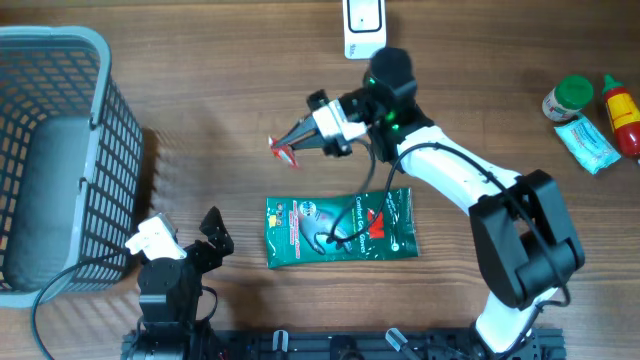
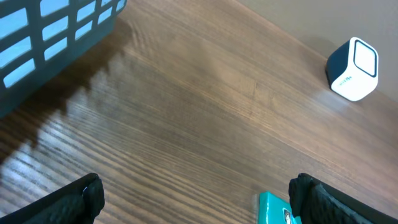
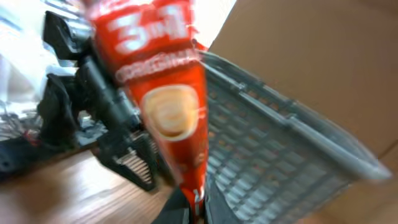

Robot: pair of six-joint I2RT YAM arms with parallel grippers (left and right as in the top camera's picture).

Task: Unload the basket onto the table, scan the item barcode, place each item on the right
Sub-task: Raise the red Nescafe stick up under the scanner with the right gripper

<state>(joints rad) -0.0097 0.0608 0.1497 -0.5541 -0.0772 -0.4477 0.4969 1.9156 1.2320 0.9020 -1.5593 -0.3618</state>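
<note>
A red, tapering foil sachet (image 1: 284,150) hangs clenched in the right gripper (image 1: 299,143) above the middle of the wooden table (image 1: 200,100), pinched by one narrow end between shut jaws. It sits well short of the small white-faced cube scanner (image 1: 362,25) that stands at the far edge. In the right wrist view the sachet's printed face runs down the middle of the frame, too blurred to read in full.

A flat green plastic packet (image 1: 340,228) lies on the table just nearer than the sachet, apart from both arms. A grey plastic mesh basket (image 1: 60,45) takes up the left edge. At the far right corner a green-lidded jar (image 1: 568,97), a red squeeze bottle (image 1: 622,112) and a pale teal pouch (image 1: 588,142) crowd together.

The left gripper (image 1: 187,238) waits at the near edge beside the basket, jaws spread wide and grasping nothing. Bare wood runs between basket, sachet and scanner.
</note>
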